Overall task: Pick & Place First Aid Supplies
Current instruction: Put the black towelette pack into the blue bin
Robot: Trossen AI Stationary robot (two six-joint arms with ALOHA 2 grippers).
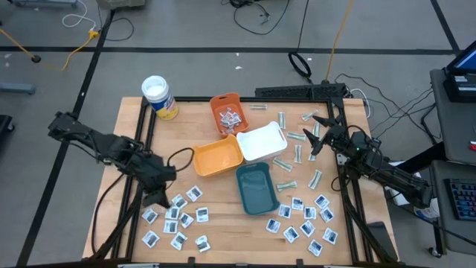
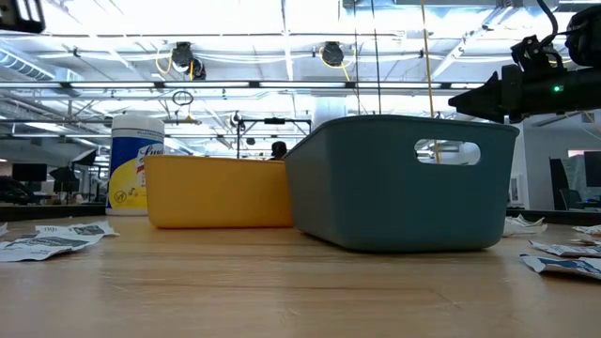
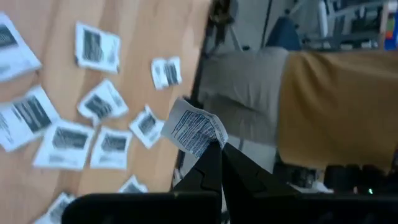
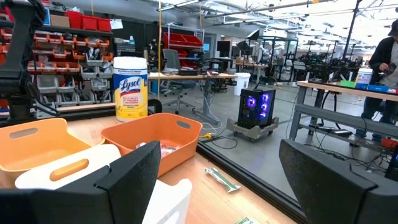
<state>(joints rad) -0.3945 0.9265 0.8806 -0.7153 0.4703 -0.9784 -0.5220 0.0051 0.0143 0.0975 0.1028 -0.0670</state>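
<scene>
Now the left hand pinches one white sachet clear of the worktop; carry it level to a tray. Right hand hovers wide, empty.

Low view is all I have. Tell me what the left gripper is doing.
Observer: The left gripper has its fingers shut on a white sachet with blue print.
Operator: Give me the right one.
Observer: The right gripper is open, empty, over the grey-green strips by the white tray.
Operator: Report what's already sorted.
Observer: The small orange tray holds packets; the teal tray is empty.
</scene>
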